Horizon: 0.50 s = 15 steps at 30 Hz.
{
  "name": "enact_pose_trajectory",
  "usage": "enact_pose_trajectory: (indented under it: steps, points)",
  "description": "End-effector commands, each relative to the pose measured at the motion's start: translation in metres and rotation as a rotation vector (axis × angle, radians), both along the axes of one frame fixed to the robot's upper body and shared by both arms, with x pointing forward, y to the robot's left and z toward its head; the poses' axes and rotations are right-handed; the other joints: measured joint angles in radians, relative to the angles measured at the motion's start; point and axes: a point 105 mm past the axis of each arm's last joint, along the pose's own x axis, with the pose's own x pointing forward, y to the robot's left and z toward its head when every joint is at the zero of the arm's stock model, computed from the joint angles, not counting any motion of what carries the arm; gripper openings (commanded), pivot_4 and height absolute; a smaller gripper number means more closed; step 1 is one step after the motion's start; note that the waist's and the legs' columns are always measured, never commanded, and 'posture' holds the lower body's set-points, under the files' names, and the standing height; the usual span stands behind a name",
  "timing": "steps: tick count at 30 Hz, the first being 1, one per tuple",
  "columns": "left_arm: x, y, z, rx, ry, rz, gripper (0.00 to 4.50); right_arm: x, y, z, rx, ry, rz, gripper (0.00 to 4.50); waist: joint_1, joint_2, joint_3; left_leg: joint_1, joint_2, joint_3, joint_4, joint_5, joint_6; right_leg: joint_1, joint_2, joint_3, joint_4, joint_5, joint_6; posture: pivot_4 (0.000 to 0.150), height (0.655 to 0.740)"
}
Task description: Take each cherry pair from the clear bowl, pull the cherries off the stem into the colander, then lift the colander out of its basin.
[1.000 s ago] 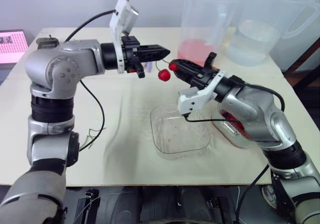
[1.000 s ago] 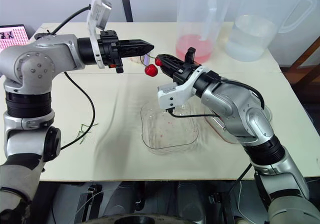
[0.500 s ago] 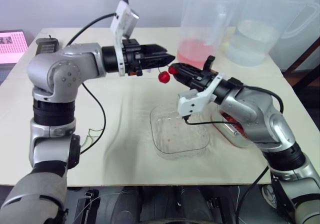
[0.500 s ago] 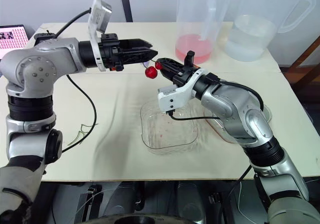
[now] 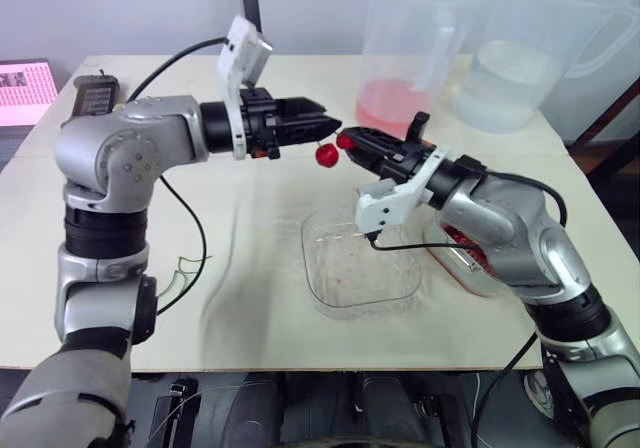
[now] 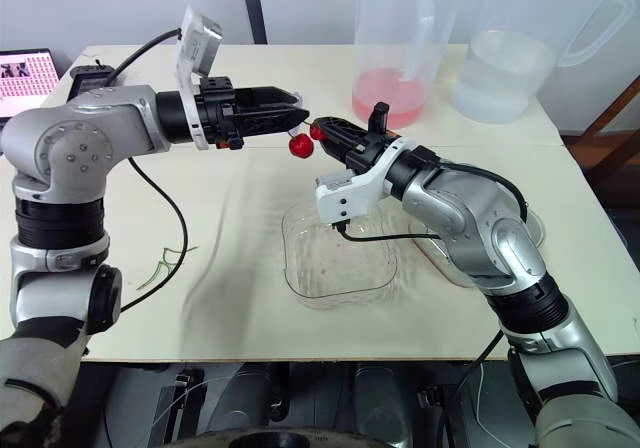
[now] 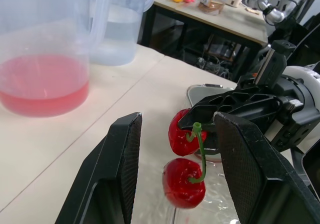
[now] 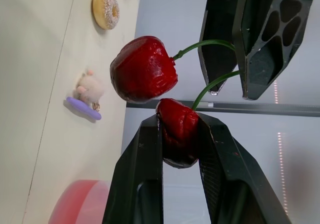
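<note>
The right jaws pinch one cherry (image 8: 179,131) of a pair between their black fingers (image 8: 145,184), well up off the bench (image 5: 250,298). The second cherry (image 8: 144,69) hangs free just beside the tip of the right jaws, on the side toward the left jaws and a little lower than the pinched one. The green stem (image 7: 201,149) rises from the cherries to its joined end, which lies in the gap of the left jaws. The left jaws are spread, with their fingers (image 7: 125,174) on either side of it. That end sits nearer one finger, and I cannot tell if it touches. The two sets of jaws point at each other, tips near. Below the right jaws the clear bowl (image 5: 360,268) sits on the bench, with small red specks inside. The colander (image 5: 478,268) lies under the right forearm, just beside the bowl. Beyond the right jaws stand a jug of pink liquid (image 5: 400,98) and a water jug (image 5: 510,78). Loose stems (image 5: 185,268) lie on the bench, well apart from the left jaws.
</note>
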Motion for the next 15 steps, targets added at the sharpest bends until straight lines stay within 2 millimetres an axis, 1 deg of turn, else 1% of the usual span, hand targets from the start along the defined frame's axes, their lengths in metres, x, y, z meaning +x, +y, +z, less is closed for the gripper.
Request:
enact_pose_trajectory:
  steps: [1,4,9,11,13,14,15]
  points:
    - [-0.0055,-0.0013,0.0116,-0.012,-0.063,-0.016,1.51,-0.0024,-0.0022,0.0165,0.039,-0.049,0.002,0.71,0.000,0.000,0.000,0.000,0.000,0.000,0.000,0.000,0.000,0.000,0.000,0.000,0.000,0.000,0.000,0.150,0.7400]
    - [-0.0055,-0.0021,0.0108,-0.012,-0.064,-0.022,0.04,-0.0026,-0.0014,0.0173,0.041,-0.051,0.004,0.71,0.000,0.000,0.000,0.000,0.000,0.000,0.000,0.000,0.000,0.000,0.000,0.000,0.000,0.000,0.000,0.150,0.7400]
    - [-0.0049,-0.0024,0.0121,-0.017,-0.067,-0.026,0.04,-0.0032,-0.0010,0.0163,0.051,-0.035,0.008,0.71,0.000,0.000,0.000,0.000,0.000,0.000,0.000,0.000,0.000,0.000,0.000,0.000,0.000,0.000,0.000,0.150,0.7400]
    - [-0.0049,-0.0023,0.0121,-0.017,-0.066,-0.028,0.04,-0.0041,-0.0010,0.0127,0.067,0.016,0.017,0.71,0.000,0.000,0.000,0.000,0.000,0.000,0.000,0.000,0.000,0.000,0.000,0.000,0.000,0.000,0.000,0.150,0.7400]
    - [-0.0042,-0.0018,0.0123,-0.017,-0.067,-0.027,0.00,-0.0057,-0.0019,0.0118,0.095,0.060,0.026,1.52,0.000,0.000,0.000,0.000,0.000,0.000,0.000,0.000,0.000,0.000,0.000,0.000,0.000,0.000,0.000,0.150,0.7400]
    - [-0.0034,-0.0011,0.0124,-0.017,-0.069,-0.023,0.00,-0.0061,-0.0028,0.0112,0.103,0.083,0.029,1.84,0.000,0.000,0.000,0.000,0.000,0.000,0.000,0.000,0.000,0.000,0.000,0.000,0.000,0.000,0.000,0.150,0.7400]
    - [-0.0024,0.0000,0.0128,-0.015,-0.073,-0.019,0.00,-0.0065,-0.0044,0.0118,0.114,0.100,0.028,2.33,0.000,0.000,0.000,0.000,0.000,0.000,0.000,0.000,0.000,0.000,0.000,0.000,0.000,0.000,0.000,0.150,0.7400]
